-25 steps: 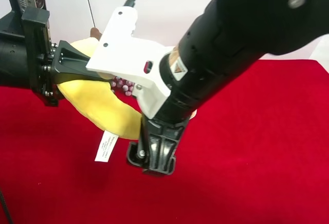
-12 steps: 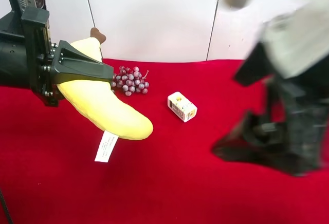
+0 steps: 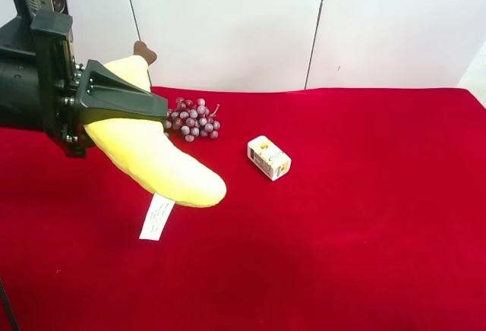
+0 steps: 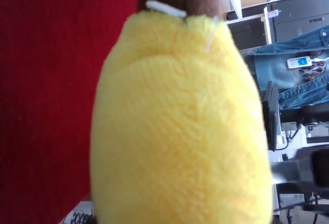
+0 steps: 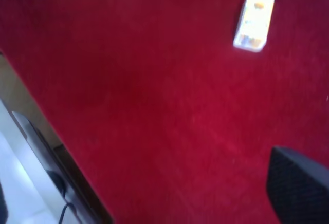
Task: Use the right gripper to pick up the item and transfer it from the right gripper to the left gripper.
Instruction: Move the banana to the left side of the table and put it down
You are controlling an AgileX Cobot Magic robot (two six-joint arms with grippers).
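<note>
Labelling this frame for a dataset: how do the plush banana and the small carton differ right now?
The plush banana is clamped in the left pincer, tag dangling; the carton lies untouched on the red cloth. The plush banana is long, curved and soft; the carton is a small box with flat sides. Both show yellow.

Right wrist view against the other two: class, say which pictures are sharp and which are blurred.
Exterior high view: sharp, evenly lit, banana and carton crisp. Right wrist view: blurred throughout. Left wrist view: banana close-up slightly soft, room behind clearer.
</note>
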